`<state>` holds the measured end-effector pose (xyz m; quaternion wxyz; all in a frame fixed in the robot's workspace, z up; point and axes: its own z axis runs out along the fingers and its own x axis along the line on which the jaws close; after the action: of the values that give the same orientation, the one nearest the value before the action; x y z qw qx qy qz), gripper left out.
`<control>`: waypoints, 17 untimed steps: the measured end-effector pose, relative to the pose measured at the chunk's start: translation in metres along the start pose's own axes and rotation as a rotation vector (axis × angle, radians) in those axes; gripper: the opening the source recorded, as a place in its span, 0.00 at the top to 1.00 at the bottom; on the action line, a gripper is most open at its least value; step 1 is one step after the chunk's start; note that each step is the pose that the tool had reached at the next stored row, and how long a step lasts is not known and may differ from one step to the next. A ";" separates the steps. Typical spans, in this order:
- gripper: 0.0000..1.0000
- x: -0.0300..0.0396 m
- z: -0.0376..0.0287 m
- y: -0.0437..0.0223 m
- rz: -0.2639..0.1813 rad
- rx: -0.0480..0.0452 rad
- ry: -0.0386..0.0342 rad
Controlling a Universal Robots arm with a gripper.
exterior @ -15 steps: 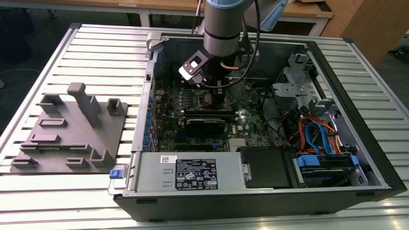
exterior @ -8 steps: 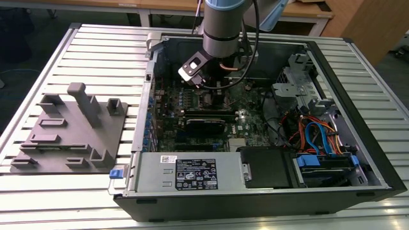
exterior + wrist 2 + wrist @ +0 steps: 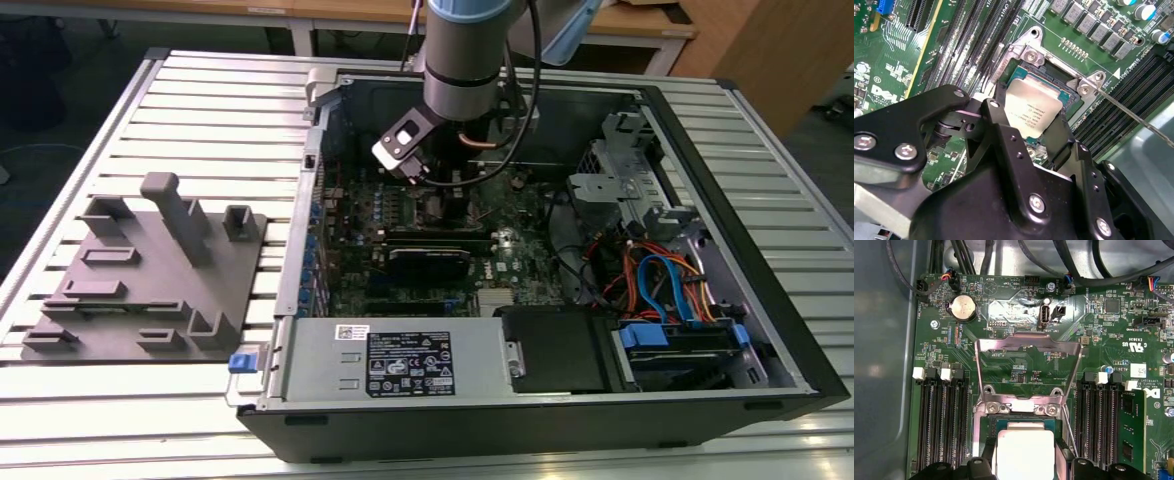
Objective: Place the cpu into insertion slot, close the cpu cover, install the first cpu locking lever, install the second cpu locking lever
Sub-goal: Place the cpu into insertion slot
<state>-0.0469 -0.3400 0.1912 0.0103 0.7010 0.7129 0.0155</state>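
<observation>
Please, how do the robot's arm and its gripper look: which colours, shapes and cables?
The arm is a grey cylinder with a light blue band, and dark cables run beside it. A silvery block with a dark face sits at the wrist. The gripper is matte black, built of angular linked plates with silvery screw heads.
</observation>
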 end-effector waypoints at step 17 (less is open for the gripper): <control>0.38 -0.0001 -0.0005 -0.0037 0.001 0.0005 0.0048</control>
<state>-0.0506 -0.3401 0.1915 0.0084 0.7013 0.7126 0.0170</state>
